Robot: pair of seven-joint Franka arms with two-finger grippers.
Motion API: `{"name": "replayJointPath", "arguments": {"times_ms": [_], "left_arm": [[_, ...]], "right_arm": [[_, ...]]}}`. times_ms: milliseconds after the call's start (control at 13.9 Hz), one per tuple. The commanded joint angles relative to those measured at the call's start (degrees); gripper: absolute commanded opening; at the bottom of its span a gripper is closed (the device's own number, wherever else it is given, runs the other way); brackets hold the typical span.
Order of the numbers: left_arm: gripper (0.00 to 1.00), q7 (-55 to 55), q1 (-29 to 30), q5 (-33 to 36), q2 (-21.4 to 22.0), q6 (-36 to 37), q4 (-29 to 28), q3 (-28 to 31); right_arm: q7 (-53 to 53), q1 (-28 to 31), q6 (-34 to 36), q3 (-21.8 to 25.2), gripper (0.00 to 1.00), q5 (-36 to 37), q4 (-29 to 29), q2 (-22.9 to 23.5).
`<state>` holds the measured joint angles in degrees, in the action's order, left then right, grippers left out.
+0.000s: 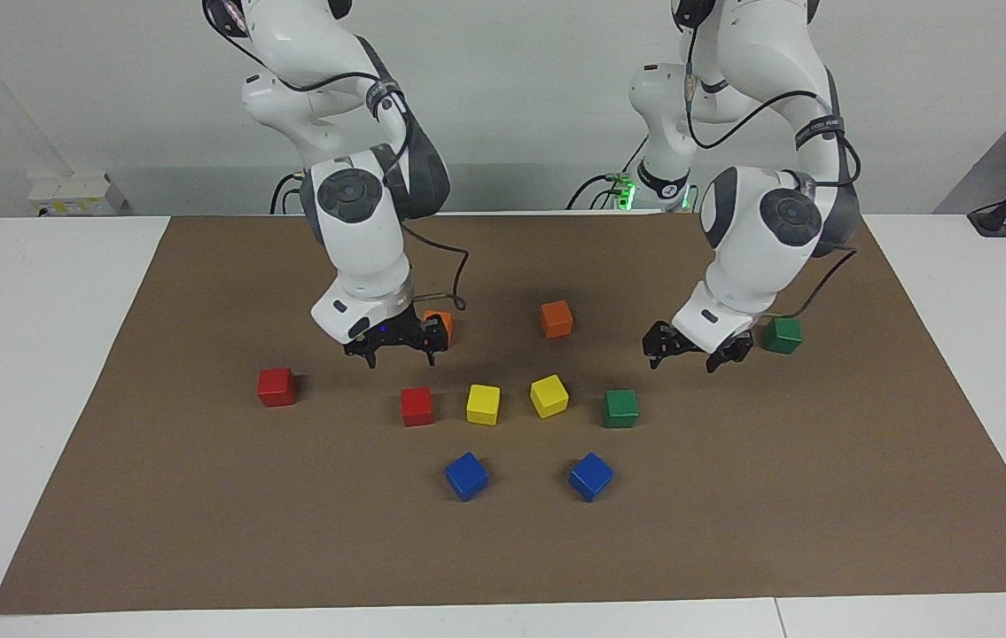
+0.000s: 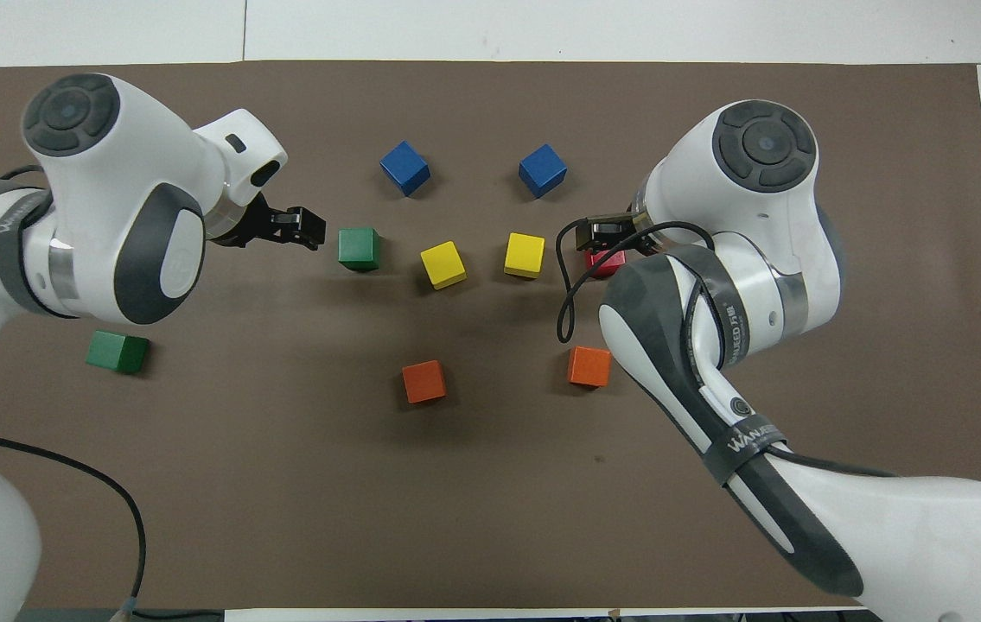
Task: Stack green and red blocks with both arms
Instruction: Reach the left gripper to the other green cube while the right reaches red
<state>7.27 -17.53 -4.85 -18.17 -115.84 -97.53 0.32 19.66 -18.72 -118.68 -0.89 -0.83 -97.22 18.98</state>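
Observation:
Two red blocks lie on the brown mat toward the right arm's end: one near the mat's edge, one beside the yellow cubes. In the overhead view the second shows partly under my right gripper, and the first is hidden under the right arm. Two green blocks lie toward the left arm's end, also seen from overhead. My right gripper hangs open and empty over the mat by the inner red block. My left gripper hangs open and empty between the green blocks.
Two yellow cubes sit side by side mid-mat. Two blue cubes lie farther from the robots. Two orange cubes lie nearer the robots, one in the open, one partly hidden by the right gripper.

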Motion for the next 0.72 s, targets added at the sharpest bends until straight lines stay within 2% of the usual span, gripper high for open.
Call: {"name": "replayJointPath", "arguments": {"times_ms": [0, 432, 648], "left_arm": [[1.00, 3.96, -3.99, -0.77, -5.46, -2.72, 3.66, 1.18], [1.00, 5.47, -5.41, -0.68, -9.16, -8.16, 3.57, 1.18], [1.00, 5.38, -5.32, -0.25, -9.34, -10.45, 3.14, 1.18]], "right_arm": [[-0.41, 0.35, -2.34, 0.01, 0.99, 0.74, -0.07, 1.75], [-2.87, 0.27, -6.39, 0.01, 1.00, 1.45, 0.37, 6.33], [-2.87, -0.17, -7.70, 0.01, 0.99, 1.80, 0.45, 7.90]]}}
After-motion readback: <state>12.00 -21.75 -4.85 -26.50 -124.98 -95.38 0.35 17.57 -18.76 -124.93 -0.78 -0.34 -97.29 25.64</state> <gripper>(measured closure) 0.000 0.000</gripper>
